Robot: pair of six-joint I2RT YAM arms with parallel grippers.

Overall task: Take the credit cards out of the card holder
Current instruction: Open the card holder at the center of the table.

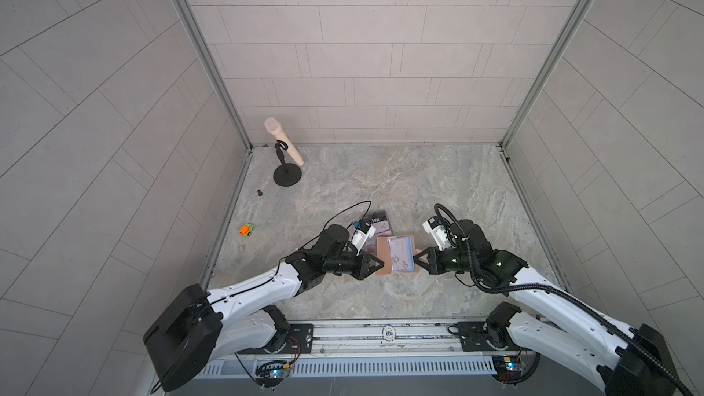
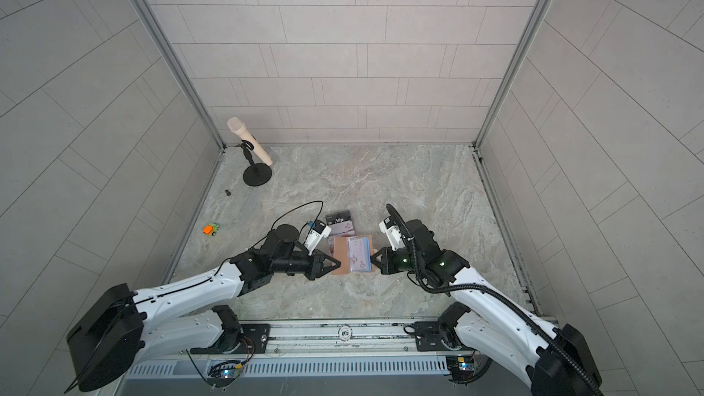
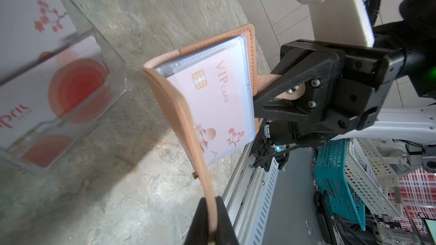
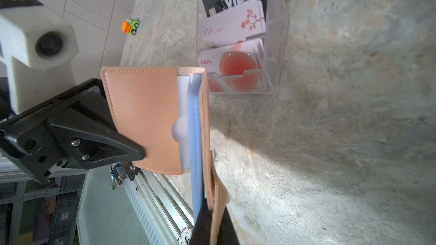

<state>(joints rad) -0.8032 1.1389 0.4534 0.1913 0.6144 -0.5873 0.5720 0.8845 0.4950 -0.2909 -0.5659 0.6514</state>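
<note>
My left gripper point(image 1: 379, 262) is clamped tight on the free edge of the holder's point(image 1: 383, 251) left cover, at the holder's 9 o'clock. In the left wrist view the pink leather runs straight down between the fingers point(image 3: 224, 222). I read that grip as the anchor: it pins one cover so the other can be drawn away.

The holder hangs spread between both arms near the front middle of the table point(image 1: 419, 184). Judging by the shadow beneath it, it sits just clear of the surface. Its clear sleeves face up, and a pink VIP card point(image 3: 212, 104) is inside the top one, not yet out. At the holder's 12 o'clock a clear box point(image 1: 381, 228) stands close by with other cards upright in it, which I take to be the drop-off.

At 3 o'clock my right gripper point(image 1: 416, 257) is pinched shut on the snap tab of the right cover. It pulls against the left, and that keeps the sleeves exposed. With both grippers occupied, I judge one must let go before it can take the card.

The table is grey-beige marbled stone. A toy car point(image 1: 247, 229) lies well off at 9 o'clock, and a mic point(image 1: 284, 142) on a black stand sits at 10 o'clock in the far corner. Pale tiled walls point(image 1: 362, 51) close three sides, and a metal rail point(image 1: 343, 333) runs along the front.
</note>
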